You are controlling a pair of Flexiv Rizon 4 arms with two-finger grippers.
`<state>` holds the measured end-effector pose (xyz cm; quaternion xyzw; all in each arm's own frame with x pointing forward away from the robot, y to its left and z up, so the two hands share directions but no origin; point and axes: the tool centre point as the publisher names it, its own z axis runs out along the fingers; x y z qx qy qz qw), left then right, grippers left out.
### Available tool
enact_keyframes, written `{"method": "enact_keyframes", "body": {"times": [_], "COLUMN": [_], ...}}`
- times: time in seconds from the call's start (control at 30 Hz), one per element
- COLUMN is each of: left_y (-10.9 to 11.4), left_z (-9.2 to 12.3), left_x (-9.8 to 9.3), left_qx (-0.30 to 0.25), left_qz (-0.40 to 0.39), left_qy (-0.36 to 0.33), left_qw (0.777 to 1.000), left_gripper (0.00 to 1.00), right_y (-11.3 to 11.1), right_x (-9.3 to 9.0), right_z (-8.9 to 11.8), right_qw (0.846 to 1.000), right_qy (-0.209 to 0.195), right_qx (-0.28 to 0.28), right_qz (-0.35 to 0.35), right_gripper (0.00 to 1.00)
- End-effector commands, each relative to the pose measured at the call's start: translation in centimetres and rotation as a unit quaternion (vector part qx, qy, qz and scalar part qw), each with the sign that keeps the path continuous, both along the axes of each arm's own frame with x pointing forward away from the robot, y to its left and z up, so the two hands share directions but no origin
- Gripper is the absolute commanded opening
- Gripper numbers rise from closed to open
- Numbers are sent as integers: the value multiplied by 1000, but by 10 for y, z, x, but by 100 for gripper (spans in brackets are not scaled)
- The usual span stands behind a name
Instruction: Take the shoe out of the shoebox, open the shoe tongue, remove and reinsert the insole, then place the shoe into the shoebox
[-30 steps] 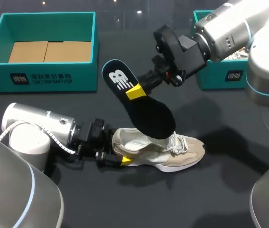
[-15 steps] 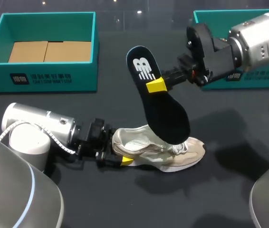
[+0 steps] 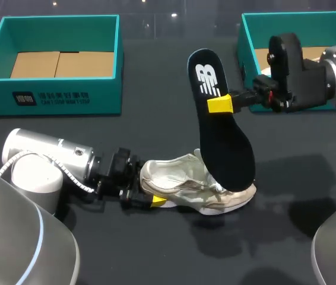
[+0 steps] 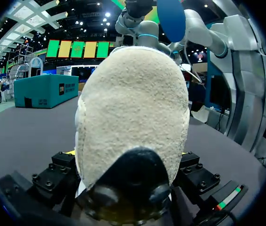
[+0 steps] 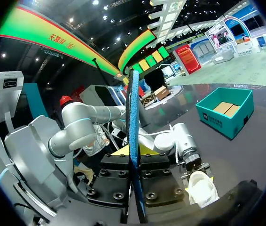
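A beige shoe [image 3: 197,187] stands on its sole on the dark table, toe to the right. My left gripper [image 3: 150,189] has its fingers on both sides of the heel, shut on it; in the left wrist view the heel [image 4: 133,103] fills the space between the fingers. Above the shoe's toe hangs a dark insole [image 3: 221,136] with a white logo, nearly upright. My right gripper [image 3: 220,104] is shut on the insole's edge. In the right wrist view the insole [image 5: 134,141] stands edge-on between the shut fingers, with the shoe [image 5: 202,188] below.
A teal shoebox [image 3: 248,35] stands at the back right, behind my right arm. A second teal box [image 3: 61,95] with cardboard inside stands at the back left. Bare table lies in front of the shoe.
My right arm has carried the insole to the right and turned it more upright, over the shoe's toe. The left arm and the shoe have stayed put.
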<state>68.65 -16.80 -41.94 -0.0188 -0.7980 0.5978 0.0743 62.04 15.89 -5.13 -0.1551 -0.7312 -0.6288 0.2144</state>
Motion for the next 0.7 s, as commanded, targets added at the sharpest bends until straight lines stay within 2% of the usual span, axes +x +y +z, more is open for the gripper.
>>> {"method": "enact_keyframes", "body": {"times": [0.03, 0.33, 0.43, 0.7], "left_y": [0, 0, 0, 0], "left_z": [-1, -1, -1, -1], "left_x": [0, 0, 0, 0], "left_qx": [1, 1, 1, 1], "left_qz": [0, 0, 0, 0], "left_qy": [0, 0, 0, 0], "left_qw": [1000, 1000, 1000, 1000], "left_gripper": [0, 0, 0, 0], "right_y": [-16, -20, -27, -36], "right_x": [-26, -21, -25, -33], "right_z": [3, 7, 9, 11], "right_qw": [997, 996, 996, 997], "right_qy": [-12, -24, -34, -23], "right_qx": [-15, -9, -16, -15], "right_qz": [-80, -88, -84, -75], "right_gripper": [0, 0, 0, 0]}}
